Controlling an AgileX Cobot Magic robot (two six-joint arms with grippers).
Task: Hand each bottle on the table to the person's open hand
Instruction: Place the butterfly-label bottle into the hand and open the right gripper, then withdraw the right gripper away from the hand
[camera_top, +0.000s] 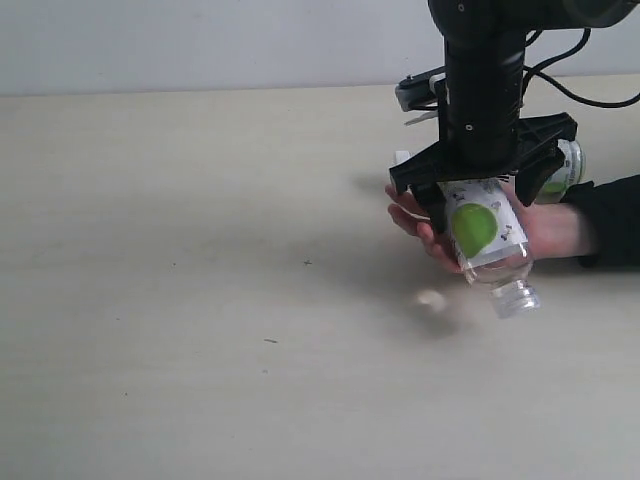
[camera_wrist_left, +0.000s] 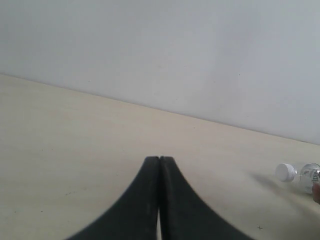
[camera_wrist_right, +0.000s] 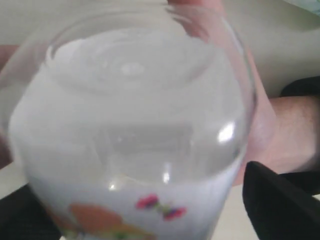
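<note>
**A:** From the exterior view, where is the bottle?

**B:** The bottle (camera_top: 480, 232) lies tilted across the open hand (camera_top: 548, 230). Its neck sticks out past the near edge of the hand, over the surface (camera_top: 200, 260), and its base is hidden behind the tool. The white label carries a green disc.

**A:** And the right tool?

**B:** The right tool (camera_top: 480, 205) hangs straight above the hand with its jaws wide, one black finger on each side of the bottle. I cannot tell whether either finger touches it.

**A:** Anything else near the hand?

**B:** A second bottle (camera_top: 566, 168) with a green label sits just behind the hand, partly hidden by the tool. A dark sleeve (camera_top: 615, 220) runs off from the wrist of the hand.

**A:** What about the left wrist view?

**B:** The left tool (camera_wrist_left: 159, 159) is closed tight over bare surface, its two dark fingers pressed flat together with nothing between them. Far off, a capped bottle (camera_wrist_left: 299, 177), clear with a white cap, lies on its side. A bit of skin tone shows just beside it, too little to call it the hand. I cannot tell which of the two bottles this is.

**A:** And the right wrist view?

**B:** The bottle's (camera_wrist_right: 135, 125) clear base fills nearly everything, blurred by closeness. Small coloured prints show on the label. The hand (camera_wrist_right: 260, 115) shows pink behind and beside the bottle, with the sleeve beyond it. The tool's fingers (camera_wrist_right: 280, 200) stand spread at both sides of the bottle. A thin strip of the hand shows between one finger and the bottle's wall.
</note>
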